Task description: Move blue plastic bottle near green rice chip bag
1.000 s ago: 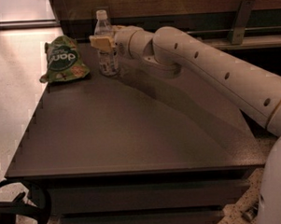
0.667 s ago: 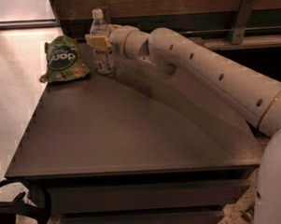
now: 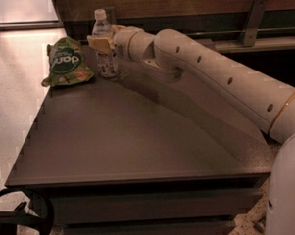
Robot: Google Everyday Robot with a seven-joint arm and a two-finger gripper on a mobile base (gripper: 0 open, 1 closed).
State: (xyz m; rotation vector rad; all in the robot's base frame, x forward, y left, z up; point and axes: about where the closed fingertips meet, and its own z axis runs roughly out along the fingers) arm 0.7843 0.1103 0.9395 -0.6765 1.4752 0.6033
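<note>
At 11 o'clock on table [image 3: 138, 139]: bottle [image 3: 106, 65] upright; base on or just above surface, can't tell.
Bag [image 3: 65, 64]: at bottle's 9 o'clock, just beside.
Gripper [image 3: 103, 42]: opening around bottle's middle.
Progress: bottle looks near enough; release under way, withdrawal not yet done.

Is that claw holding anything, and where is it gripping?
The claw is letting go of the blue plastic bottle, its fingers still around its middle, below the neck, beside the green rice chip bag.
</note>
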